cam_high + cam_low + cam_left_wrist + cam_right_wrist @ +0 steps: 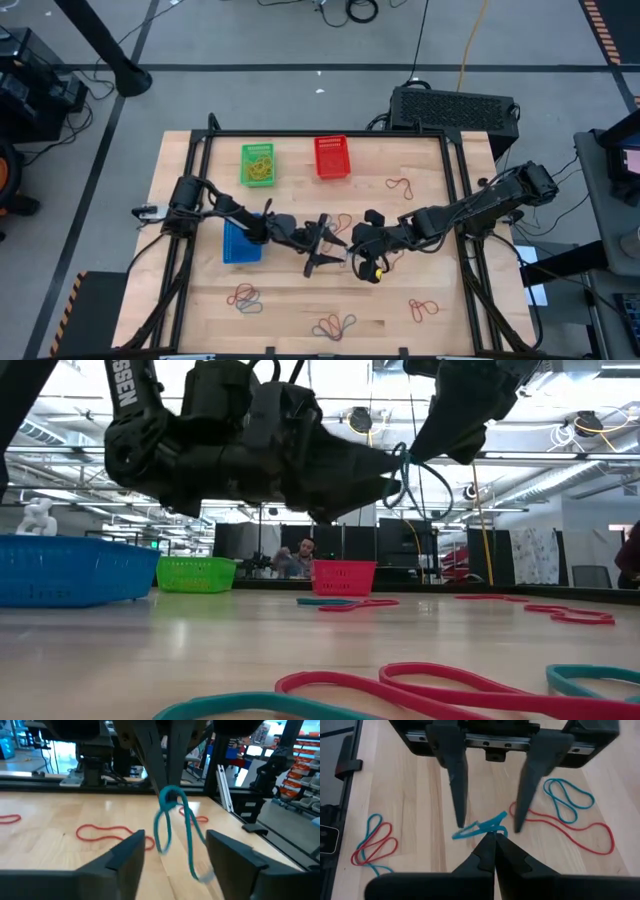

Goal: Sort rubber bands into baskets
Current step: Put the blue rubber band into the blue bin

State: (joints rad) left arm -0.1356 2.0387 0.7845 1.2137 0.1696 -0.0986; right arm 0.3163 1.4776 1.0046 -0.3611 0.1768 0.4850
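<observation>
My right gripper [492, 839] is shut on a blue rubber band [482, 829] above the table's middle. My left gripper [175, 842] is open and faces it. Its two fingers [460, 795] stand on either side of the hanging band [167, 822]; no touch shows. The green basket [258, 165] holds yellow bands, and the red basket [332, 157] stands beside it at the far side. Both grippers meet in the high view, the left one [322, 245] and the right one [348, 242]. My right gripper pinches the blue band's upper end [170, 796] between its two shut fingertips. It comes slanting down from the table's right side. The band hangs slack below the fingers as a doubled loop, lifted clear of the table [403, 472].
Loose red and blue bands lie on the wood: one near the right of the far side [400, 186], one just beyond the grippers [340, 222], and others near the front edge [245, 297], [335, 325], [423, 308]. A black box [455, 105] stands behind the table.
</observation>
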